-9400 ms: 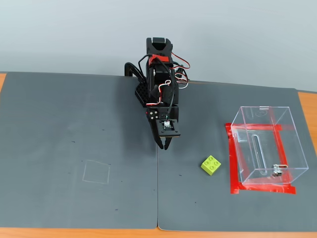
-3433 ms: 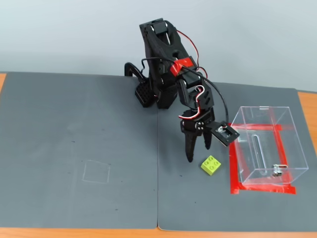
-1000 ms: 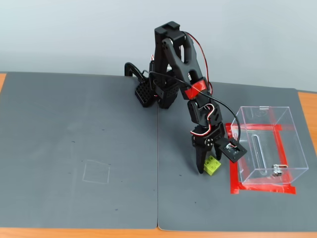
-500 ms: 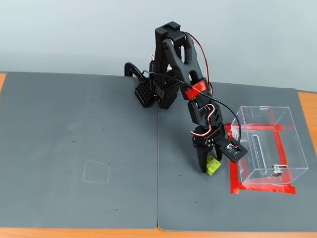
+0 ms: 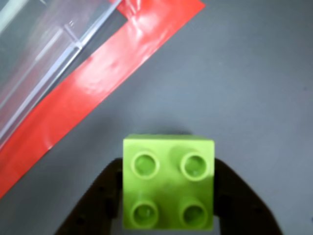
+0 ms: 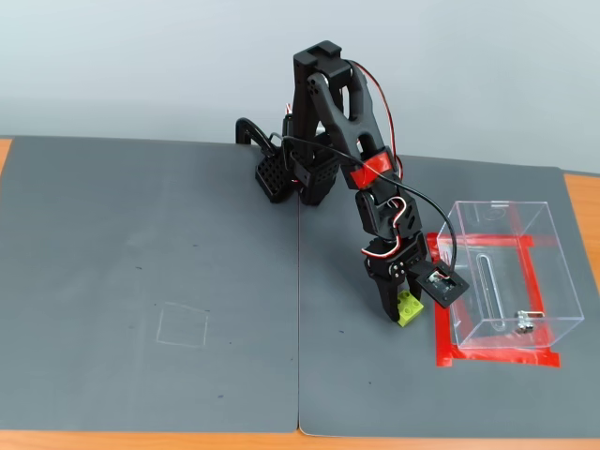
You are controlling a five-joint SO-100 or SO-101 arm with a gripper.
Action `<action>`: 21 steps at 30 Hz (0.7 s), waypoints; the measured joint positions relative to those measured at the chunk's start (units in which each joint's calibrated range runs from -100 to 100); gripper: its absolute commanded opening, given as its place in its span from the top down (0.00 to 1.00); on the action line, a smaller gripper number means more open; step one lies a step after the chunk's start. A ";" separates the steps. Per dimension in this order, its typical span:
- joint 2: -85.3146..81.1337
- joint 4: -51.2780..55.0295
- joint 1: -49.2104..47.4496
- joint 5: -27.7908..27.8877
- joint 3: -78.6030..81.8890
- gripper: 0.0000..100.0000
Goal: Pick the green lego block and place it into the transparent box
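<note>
Between the fingers (image 5: 110,196), green lego block (image 5: 168,182), fingertips hidden behind it

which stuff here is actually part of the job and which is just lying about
Part of the job:
- green lego block, between the fingers of the hand
- transparent box, empty of the block

Just there:
- red tape marking the box's spot
- grey mat
- faint square outline on the mat

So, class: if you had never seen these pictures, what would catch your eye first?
The green lego block fills the lower middle of the wrist view, the gripper closed on its sides. To its right in the fixed view stands the transparent box, framed by red tape on the grey mat.
</note>
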 measured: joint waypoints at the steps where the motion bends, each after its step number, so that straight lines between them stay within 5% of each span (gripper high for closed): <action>1: -0.42 0.00 0.00 0.00 0.00 0.88; 21: -27.27 13.27 1.84 1.86 0.00 0.88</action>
